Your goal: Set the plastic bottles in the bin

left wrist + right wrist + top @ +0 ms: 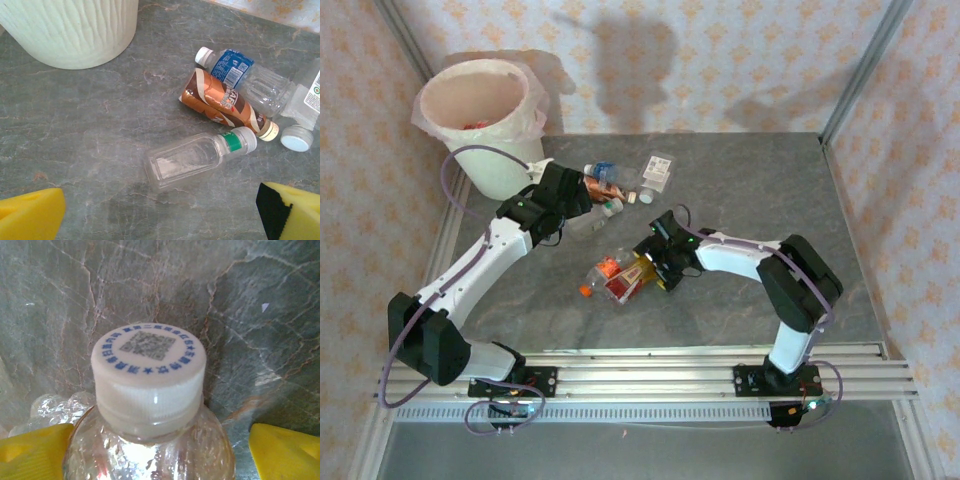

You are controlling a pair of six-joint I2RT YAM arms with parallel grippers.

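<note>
White-capped bottle (pixel 149 365) sat unpinched between right gripper's (pixel 155 447) spread fingers, left gripper (pixel 160 215) gaped above green-banded bottle (pixel 192 157); next likely needed squeeze, then haul to far-left bin (pixel 500 170).

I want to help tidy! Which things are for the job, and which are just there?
For the job: white round plastic bin with pink liner; clear plastic bottles, also the brown-wrapped one.
Just there: grey stone-patterned table; patterned wall.
</note>
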